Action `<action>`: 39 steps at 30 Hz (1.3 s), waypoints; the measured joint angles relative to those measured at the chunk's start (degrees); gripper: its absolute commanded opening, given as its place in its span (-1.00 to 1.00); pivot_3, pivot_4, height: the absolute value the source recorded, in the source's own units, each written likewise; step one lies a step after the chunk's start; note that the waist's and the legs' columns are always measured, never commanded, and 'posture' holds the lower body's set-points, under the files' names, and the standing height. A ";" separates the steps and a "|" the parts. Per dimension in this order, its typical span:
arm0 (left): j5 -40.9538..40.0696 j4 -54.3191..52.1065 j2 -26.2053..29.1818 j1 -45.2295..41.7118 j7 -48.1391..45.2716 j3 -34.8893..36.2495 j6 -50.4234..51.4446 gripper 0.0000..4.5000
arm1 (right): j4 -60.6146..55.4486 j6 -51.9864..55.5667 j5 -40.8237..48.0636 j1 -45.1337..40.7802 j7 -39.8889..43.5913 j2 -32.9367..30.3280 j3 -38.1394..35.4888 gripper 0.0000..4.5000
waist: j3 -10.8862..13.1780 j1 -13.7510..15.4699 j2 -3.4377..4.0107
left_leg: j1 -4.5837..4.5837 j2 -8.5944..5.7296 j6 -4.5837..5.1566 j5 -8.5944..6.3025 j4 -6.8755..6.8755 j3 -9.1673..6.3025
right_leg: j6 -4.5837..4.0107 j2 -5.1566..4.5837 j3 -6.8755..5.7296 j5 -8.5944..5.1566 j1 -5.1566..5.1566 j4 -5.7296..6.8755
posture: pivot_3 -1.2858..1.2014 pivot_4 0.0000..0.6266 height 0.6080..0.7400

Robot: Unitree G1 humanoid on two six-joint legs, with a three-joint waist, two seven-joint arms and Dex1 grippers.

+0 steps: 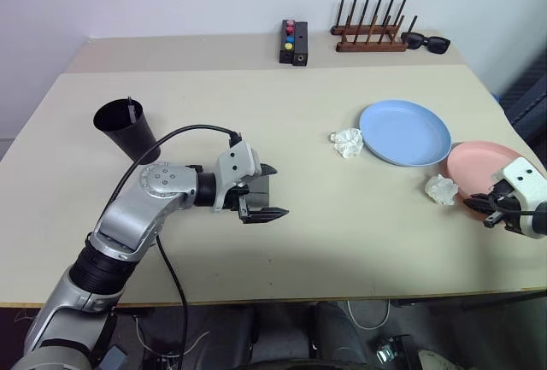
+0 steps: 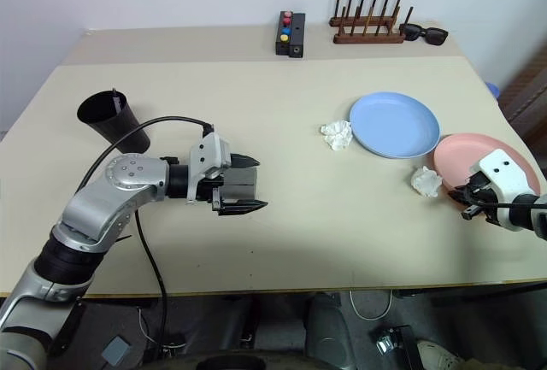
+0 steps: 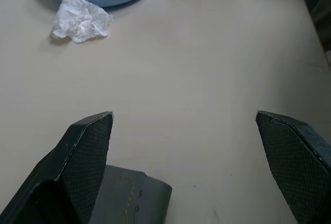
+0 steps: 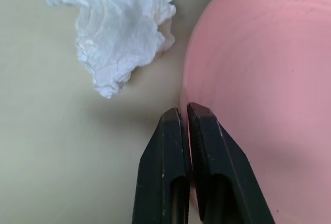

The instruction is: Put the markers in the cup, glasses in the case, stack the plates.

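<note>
The black cup stands at the table's left with a thin dark marker poking above its rim. My left gripper hangs open over the middle of the table, just above the grey case. The light blue plate lies to the right. Nearer the right edge lies the salmon pink plate. My right gripper is shut on the near rim of the pink plate, one finger inside it and one outside. The glasses are at the back of the table.
Two crumpled white tissues lie on the table, one beside the blue plate and one beside the pink plate. At the back stand a small black button box, a wooden peg rack and black sunglasses.
</note>
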 measured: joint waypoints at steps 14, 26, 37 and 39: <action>-0.05 3.17 -2.15 -1.64 -2.27 -0.08 -2.42 1.00 | -0.04 -3.63 -1.37 -0.55 -1.60 0.00 0.01 -0.97 | 0.00 0.01 0.00 | 0.00 0.00 -0.01 0.00 0.00 0.00 | 0.00 0.00 0.00 0.00 -0.01 -0.01 | 0.03 -0.52 1.00; 0.68 3.39 -3.24 -1.68 -1.07 -0.11 -2.46 1.00 | 1.41 -6.84 -3.71 -6.43 -2.06 -0.92 0.71 -0.97 | 0.02 0.05 0.06 | 0.00 -0.01 -0.02 0.01 -0.01 0.00 | 0.00 0.00 0.00 0.00 -0.01 -0.02 | 0.03 -0.52 1.00; 1.55 3.61 -3.80 -1.63 0.00 -0.18 -2.47 1.00 | 3.16 -10.53 -5.11 -16.90 -3.62 0.91 4.65 -0.97 | 0.05 -0.03 0.13 | -0.02 0.00 -0.09 0.05 -0.04 0.01 | 0.00 0.00 0.00 0.00 -0.04 -0.05 | 0.03 -0.52 1.00; 1.65 3.62 -3.80 -1.56 0.12 -0.16 -2.47 1.00 | 3.43 -10.90 -5.25 -18.07 -3.52 2.47 6.70 -0.97 | 0.05 -0.02 0.13 | -0.02 -0.01 -0.10 0.06 -0.04 0.01 | 0.00 0.00 0.00 0.00 -0.04 -0.05 | 0.03 -0.52 1.00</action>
